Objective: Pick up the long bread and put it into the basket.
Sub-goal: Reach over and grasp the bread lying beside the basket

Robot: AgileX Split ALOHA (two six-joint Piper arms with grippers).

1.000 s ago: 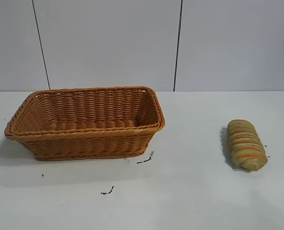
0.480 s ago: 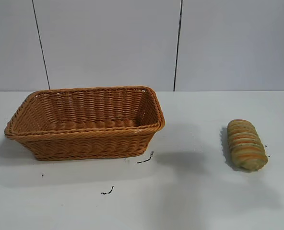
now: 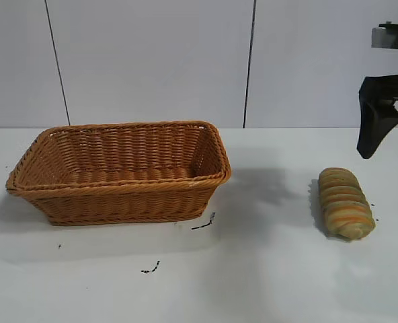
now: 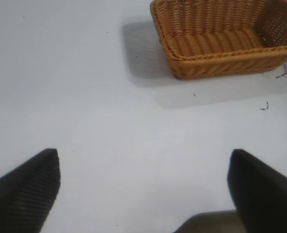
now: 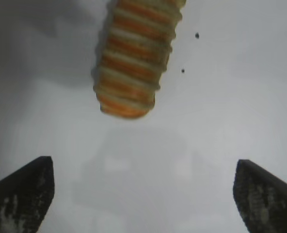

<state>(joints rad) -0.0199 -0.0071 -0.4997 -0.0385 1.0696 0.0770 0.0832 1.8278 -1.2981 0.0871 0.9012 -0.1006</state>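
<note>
The long bread, a golden-tan loaf with orange and pale ridges, lies on the white table at the right. It also shows in the right wrist view. My right gripper hangs above and slightly behind the bread, at the exterior view's right edge. In its wrist view it is open and empty, apart from the loaf. The orange-brown wicker basket stands empty at the left. My left gripper is open and empty over bare table, away from the basket. It is out of the exterior view.
Small black marks lie on the table in front of the basket, with another nearer the front. Two dark specks sit beside the bread. A pale wall with dark vertical seams stands behind.
My right gripper has come into the exterior view at the upper right, above the bread. Its shadow has spread over the table beside the loaf. Bread and basket have not moved.
</note>
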